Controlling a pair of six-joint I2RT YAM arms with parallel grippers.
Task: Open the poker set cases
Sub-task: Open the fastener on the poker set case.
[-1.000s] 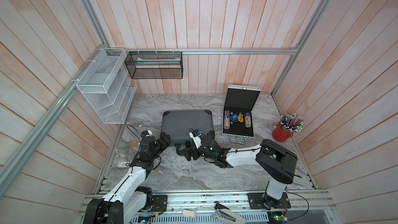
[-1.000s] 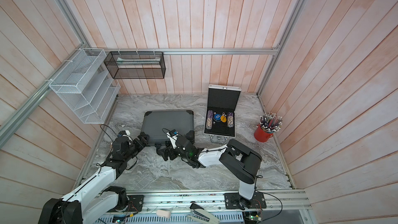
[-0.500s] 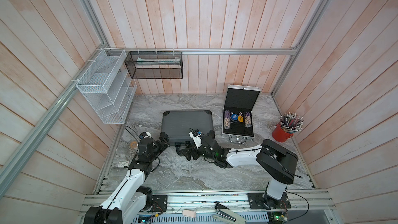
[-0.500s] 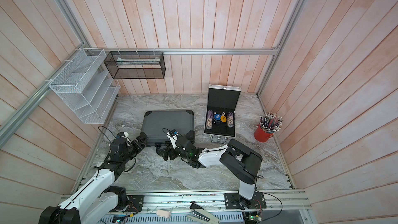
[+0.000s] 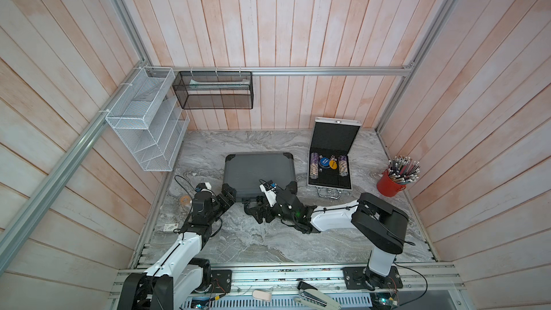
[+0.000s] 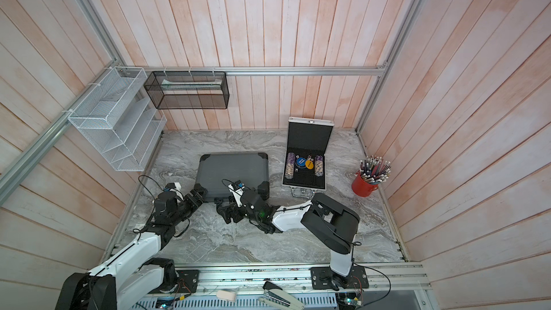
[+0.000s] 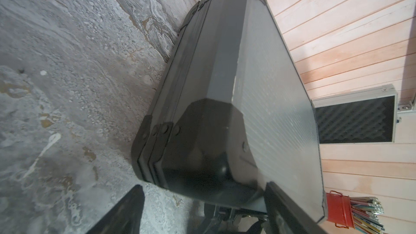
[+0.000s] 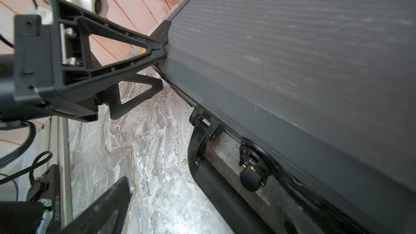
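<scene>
- Marble-pattern tabletop, pale plank walls on three sides.
- Dark grey case lies flat mid-table with its lid down.
- Silver case sits to its right, apart from it. It is open, lid upright toward the far wall, chips in the tray.
- Left gripper is at the grey case's near-left corner, jaws spread. One fingertip touches the corner; nothing is grasped.
- Right gripper is at the near edge by the handle, jaws wide and empty.
</scene>
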